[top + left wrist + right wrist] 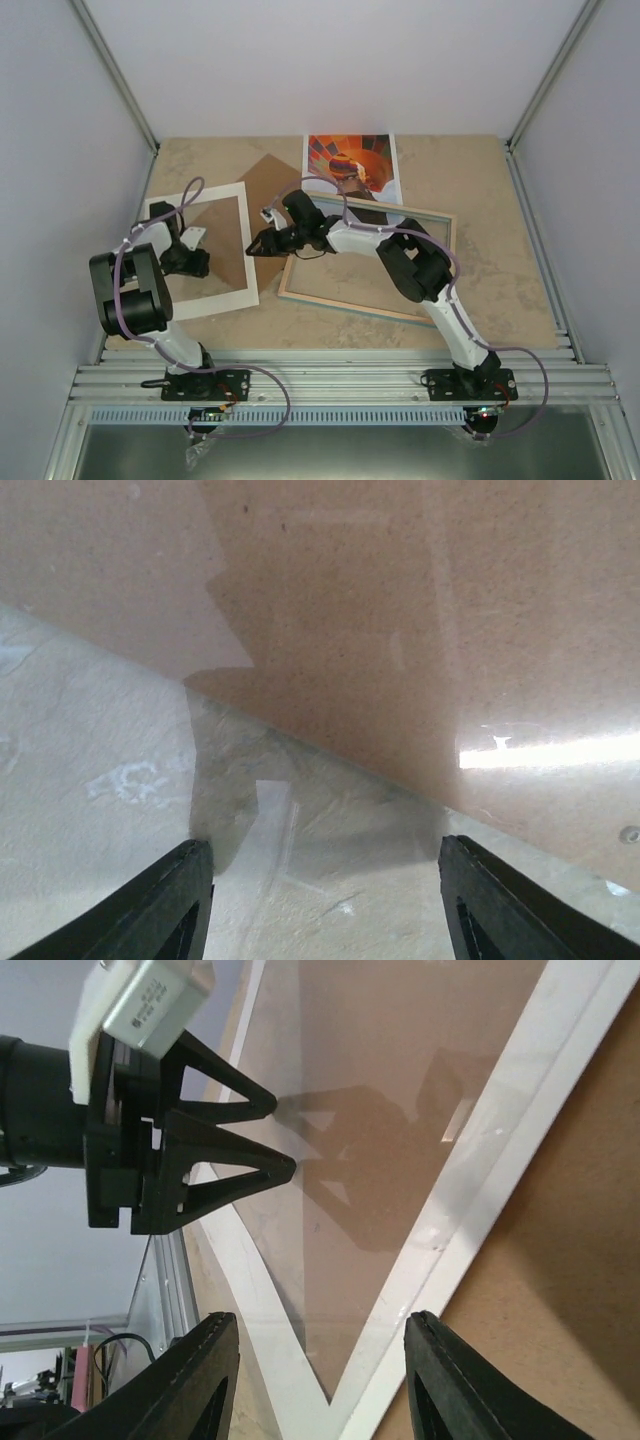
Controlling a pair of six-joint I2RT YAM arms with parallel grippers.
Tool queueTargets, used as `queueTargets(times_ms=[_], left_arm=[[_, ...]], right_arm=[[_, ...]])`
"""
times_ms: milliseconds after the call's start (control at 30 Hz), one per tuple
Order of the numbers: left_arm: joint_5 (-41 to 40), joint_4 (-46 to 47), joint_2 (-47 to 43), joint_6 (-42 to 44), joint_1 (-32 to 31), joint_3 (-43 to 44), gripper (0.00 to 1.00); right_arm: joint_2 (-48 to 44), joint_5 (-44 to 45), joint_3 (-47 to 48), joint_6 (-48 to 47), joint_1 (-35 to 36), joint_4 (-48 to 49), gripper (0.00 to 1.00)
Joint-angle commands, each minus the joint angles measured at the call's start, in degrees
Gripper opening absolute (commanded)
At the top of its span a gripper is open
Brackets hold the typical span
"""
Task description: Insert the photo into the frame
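From above, the whole counter (480, 180) is in sight. Only this view takes in the photo (350, 165), lying balloon side up at the far middle. It sits close against the far rim of the frame (340, 305), which lies flat on the right with light wood showing. To the left, a white mat border (215, 298) lies over a brown backing board (268, 180). The left hand (192, 262) hangs over the mat's opening. The right hand (258, 243) is by the mat's right edge, between mat and frame.

The left wrist view gives only brown board, pale counter and glare. Its own fingers (170, 900) stand wide apart with nothing between them. The right wrist view has its fingers (200, 1380) spread too, a corner of the mat lying in the gap below them. They hold nothing, and I cannot tell whether they touch the mat. It also catches the left hand side on, tips a little apart, low inside the mat's opening and gripping nothing.
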Motion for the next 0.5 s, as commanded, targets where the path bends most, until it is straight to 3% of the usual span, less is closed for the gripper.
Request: queueTargets(times_ms=[0, 467], left_arm=[[10.67, 0.45, 3.07, -0.89, -2.06, -1.39, 0.64], [8.55, 3.05, 4.11, -2.32, -2.10, -2.27, 0.61]], right_arm=[[1.23, 1.41, 1.24, 1.64, 1.66, -0.07, 0.47], [7.63, 7.82, 6.41, 5.70, 2.88, -6.13, 0.60]])
